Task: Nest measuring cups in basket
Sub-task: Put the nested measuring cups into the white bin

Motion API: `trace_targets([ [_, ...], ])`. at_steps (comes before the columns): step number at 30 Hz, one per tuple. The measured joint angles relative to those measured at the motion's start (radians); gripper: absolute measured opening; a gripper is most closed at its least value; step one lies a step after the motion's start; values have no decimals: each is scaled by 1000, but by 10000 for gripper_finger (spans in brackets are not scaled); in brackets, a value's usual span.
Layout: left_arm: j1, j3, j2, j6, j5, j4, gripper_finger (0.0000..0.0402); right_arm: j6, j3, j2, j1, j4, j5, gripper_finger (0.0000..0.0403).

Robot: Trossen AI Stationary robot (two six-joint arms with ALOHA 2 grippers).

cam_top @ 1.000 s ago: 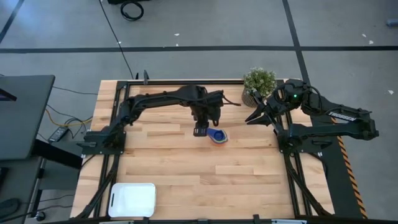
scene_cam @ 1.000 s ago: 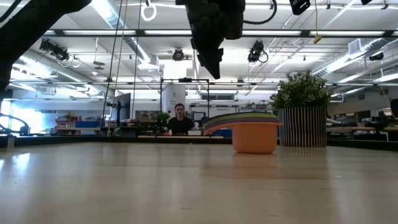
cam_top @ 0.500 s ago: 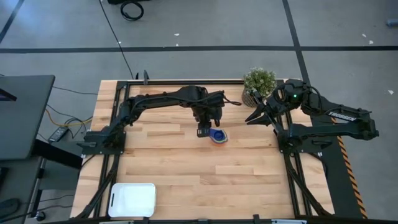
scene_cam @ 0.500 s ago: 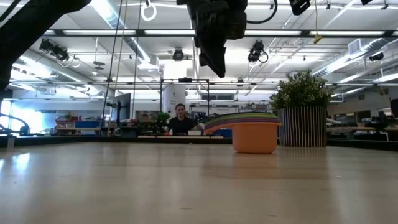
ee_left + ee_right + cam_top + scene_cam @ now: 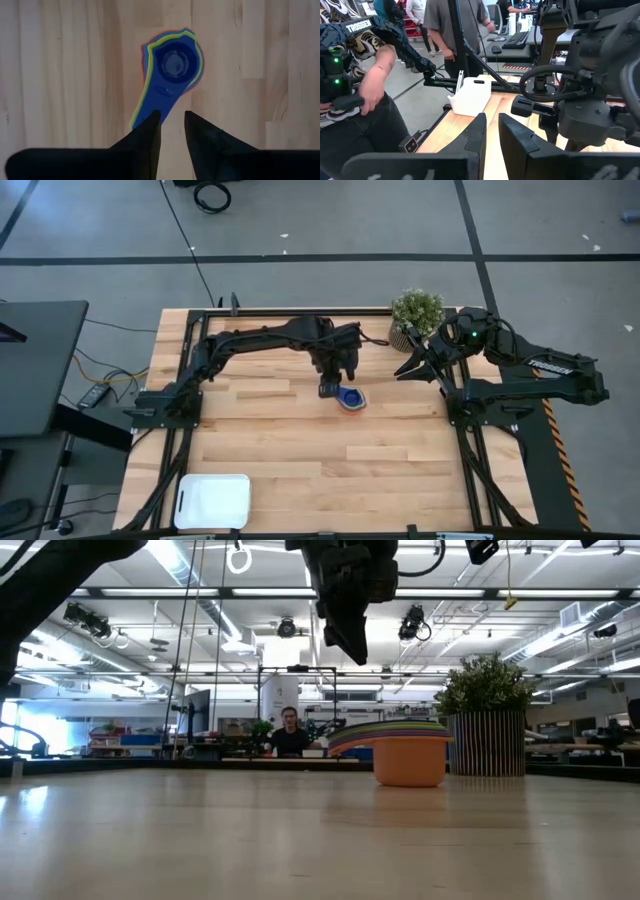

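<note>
The measuring cups (image 5: 351,399) stand nested in one stack on the table, right of centre toward the far side. In the low view the orange cup (image 5: 410,762) is at the bottom, resting on its base, with the coloured handles (image 5: 350,734) fanned out level. The left wrist view shows the bright blue cup (image 5: 175,64) on top, ringed by yellow, green and red rims. My left gripper (image 5: 330,387) (image 5: 172,122) hangs open by a narrow gap above the handles' free end (image 5: 148,111), well clear of them (image 5: 345,640). The white basket (image 5: 212,500) sits at the near left corner. My right gripper (image 5: 408,368) (image 5: 492,122) waits slightly open at the right.
A plant in a ribbed round pot (image 5: 416,316) (image 5: 487,740) stands at the far edge, just right of the cups and close to my right gripper. Bare wooden table (image 5: 330,470) stretches between the cups and the basket. People (image 5: 380,85) stand beyond the table.
My left gripper has drifted a little toward the table's right, closing in over the cups' handles while keeping its height. The cups have stayed where they were.
</note>
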State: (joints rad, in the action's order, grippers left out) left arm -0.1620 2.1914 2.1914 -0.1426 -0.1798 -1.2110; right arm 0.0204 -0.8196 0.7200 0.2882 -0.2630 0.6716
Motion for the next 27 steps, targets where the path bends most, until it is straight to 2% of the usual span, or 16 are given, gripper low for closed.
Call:
trace_targets([
  [4, -10, 0, 0, -6, -23, 15, 97, 0, 0, 0, 0, 0, 0, 57],
  [8, -15, 0, 0, -22, -35, 22, 116, 0, 0, 0, 0, 0, 0, 57],
  [13, -17, -2, 9, -104, -72, 21, 167, 0, 0, 0, 0, 0, 0, 57],
  [21, -21, -2, 22, -78, -80, 46, 257, 0, 0, 0, 0, 0, 0, 57],
  [27, -22, -2, 21, -78, -70, 61, 296, 0, 0, 0, 0, 0, 0, 57],
])
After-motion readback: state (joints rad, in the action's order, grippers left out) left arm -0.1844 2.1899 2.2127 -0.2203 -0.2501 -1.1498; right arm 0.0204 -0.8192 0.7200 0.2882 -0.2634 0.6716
